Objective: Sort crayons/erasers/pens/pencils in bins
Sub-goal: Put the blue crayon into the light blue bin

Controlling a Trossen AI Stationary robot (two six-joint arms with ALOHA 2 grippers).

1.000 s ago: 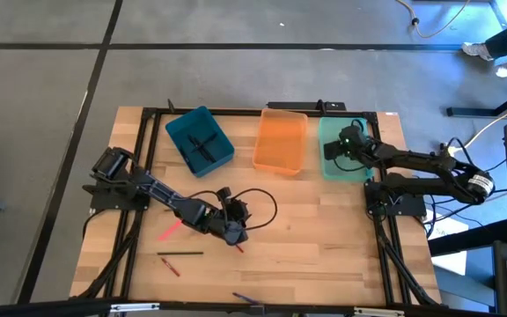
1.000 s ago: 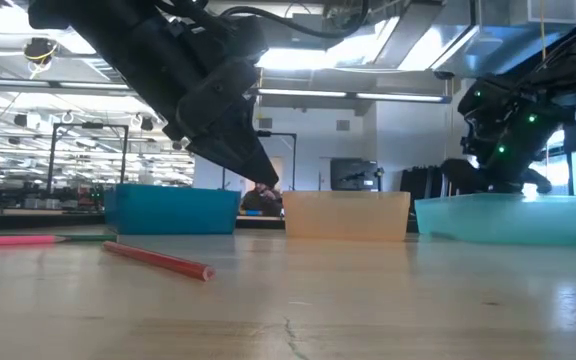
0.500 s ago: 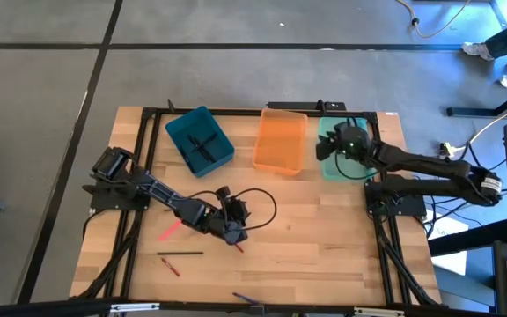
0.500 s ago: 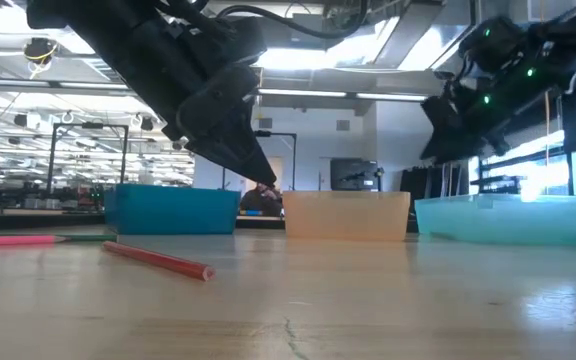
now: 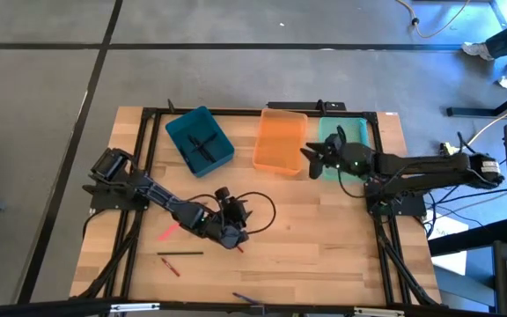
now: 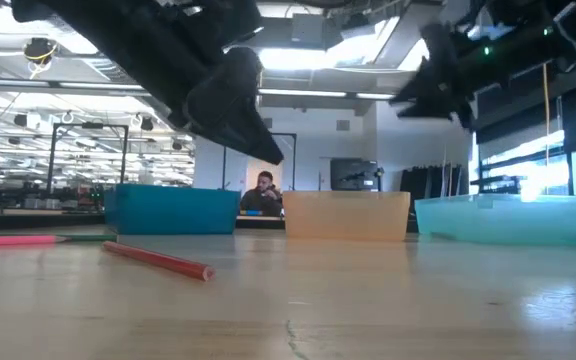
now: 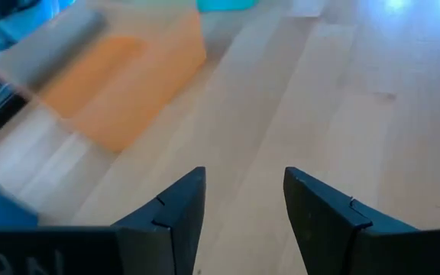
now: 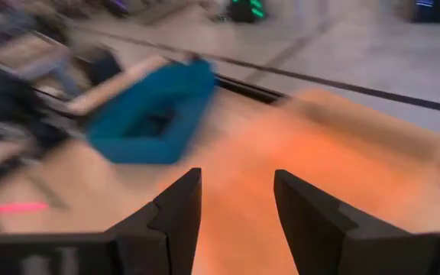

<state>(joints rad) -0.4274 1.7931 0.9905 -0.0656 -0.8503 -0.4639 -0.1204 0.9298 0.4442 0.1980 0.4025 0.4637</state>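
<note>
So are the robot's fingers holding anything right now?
No. The left gripper and the right gripper are both open with nothing between their fingers.

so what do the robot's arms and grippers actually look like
Both arms are dark, nearly black, jointed, on black frames. The left gripper and the right gripper each end in two flat, angular dark fingers with stepped inner edges. A black cable loops beside the left wrist; green lights glow on the right wrist in the low view.

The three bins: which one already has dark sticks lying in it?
The dark teal-blue bin, leftmost and set askew. Black sticks lie crossed inside it; the orange bin looks empty, and the mint bin is partly hidden.
</note>
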